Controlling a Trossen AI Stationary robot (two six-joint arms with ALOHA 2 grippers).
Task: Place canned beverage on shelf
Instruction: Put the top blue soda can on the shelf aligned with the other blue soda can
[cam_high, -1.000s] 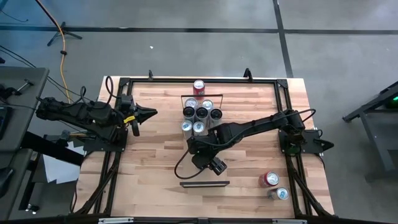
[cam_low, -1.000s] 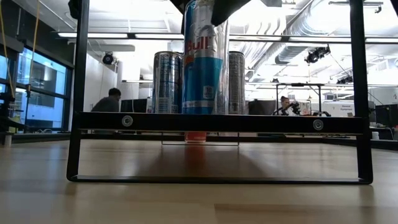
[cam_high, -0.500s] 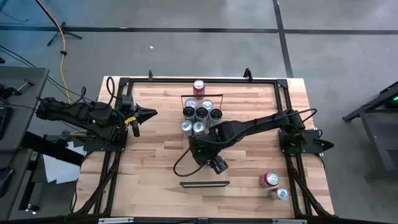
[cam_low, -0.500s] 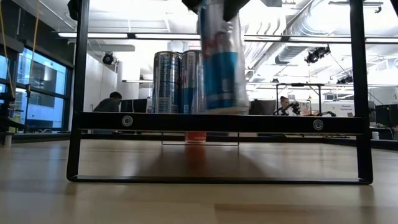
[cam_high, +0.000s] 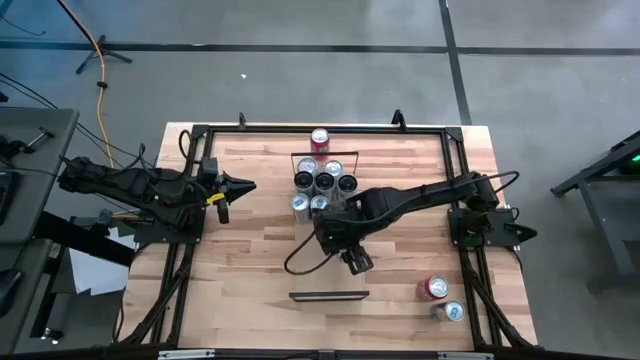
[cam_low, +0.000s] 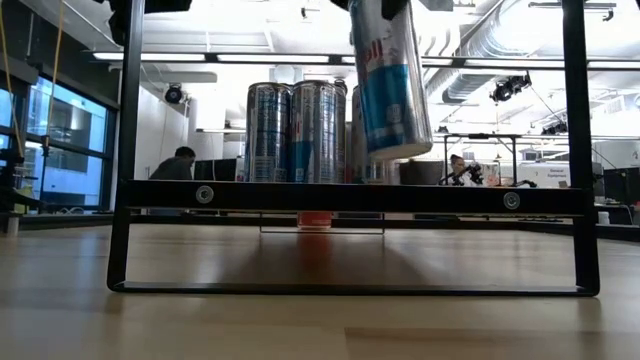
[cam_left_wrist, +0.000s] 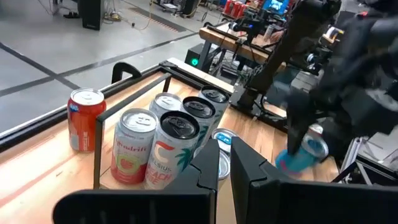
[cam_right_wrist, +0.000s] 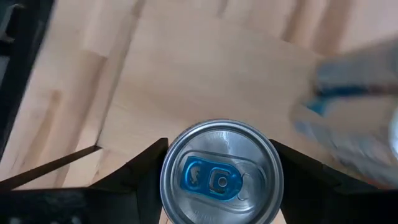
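A blue-and-silver canned beverage (cam_low: 390, 85) hangs tilted above the shelf (cam_high: 330, 275), a pale plank with black end rails (cam_low: 350, 197). My right gripper (cam_high: 333, 232) is shut on it over the middle of the plank. Several other cans (cam_high: 322, 182) stand on their bases at the shelf's far end. My left gripper (cam_high: 237, 186) is shut with nothing between its fingers and hovers at the table's left side, pointing at those cans (cam_left_wrist: 155, 143). My right gripper pinches the can's upper end, just below the top rim (cam_right_wrist: 221, 174), between its two fingers (cam_right_wrist: 143, 171) on opposite sides. The fingers come from above, pointing steeply down. The can hangs below them, tilted, its base (cam_low: 400, 150) clear of the shelf.
A red can (cam_high: 320, 140) stands on the table past the shelf's far rail. Two more cans (cam_high: 432, 289) (cam_high: 452, 312) sit at the table's near right corner. A black frame (cam_high: 300, 128) runs around the tabletop. A person (cam_low: 180, 160) sits far behind.
My right gripper has risen and shifted a little toward the table's right edge, rolling at the wrist. The blue can, which stood upright on the shelf, is now lifted clear of it and tilted.
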